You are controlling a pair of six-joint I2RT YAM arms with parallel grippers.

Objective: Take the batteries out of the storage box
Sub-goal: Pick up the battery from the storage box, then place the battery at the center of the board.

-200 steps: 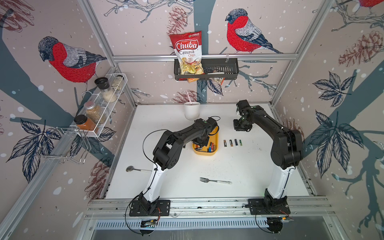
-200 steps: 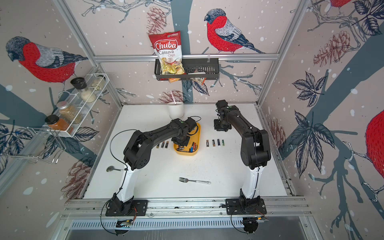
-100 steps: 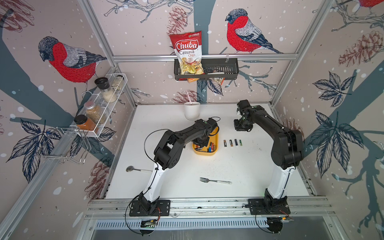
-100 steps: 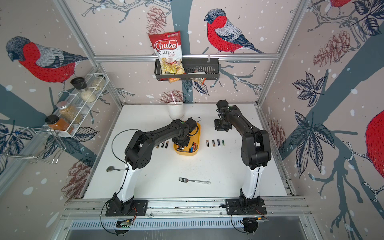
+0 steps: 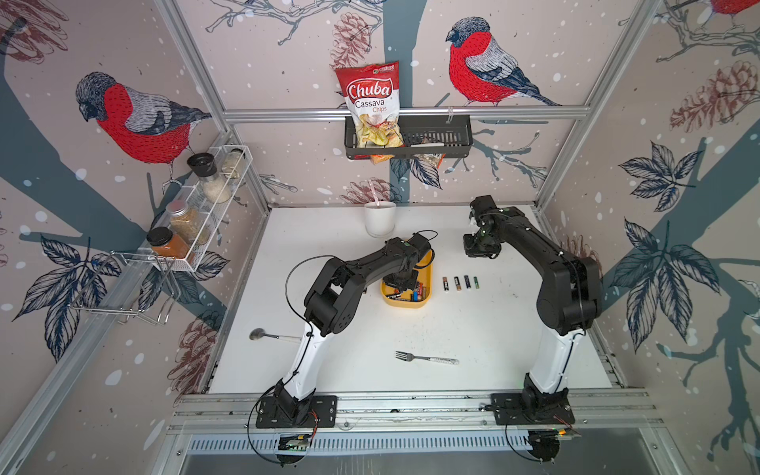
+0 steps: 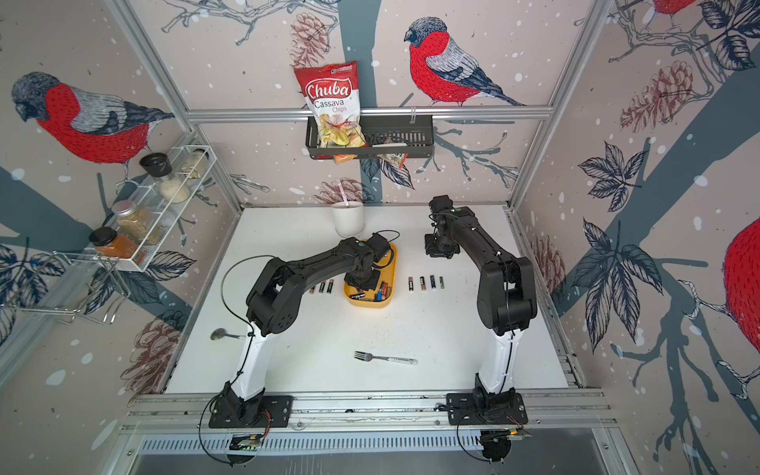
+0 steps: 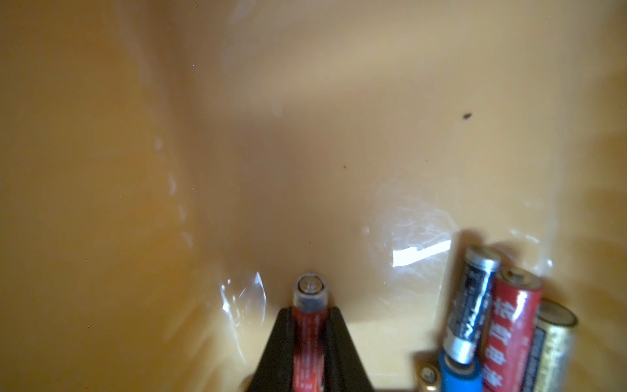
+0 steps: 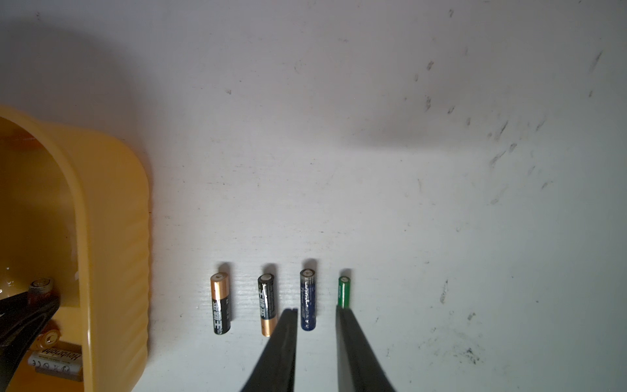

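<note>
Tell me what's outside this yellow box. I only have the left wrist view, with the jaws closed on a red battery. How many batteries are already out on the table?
Observer: Seven. In a top view, four batteries lie in a row to the right of the storage box, and three batteries lie to its left.
Operator: Is the right arm near me?
Observer: No. The right gripper hangs above the table beyond the row of four, jaws apart and empty, clear of the box.
Operator: Any batteries in the box I can't see?
Observer: Yes. The right wrist view shows a white battery lying in the box beside the left gripper.
</note>
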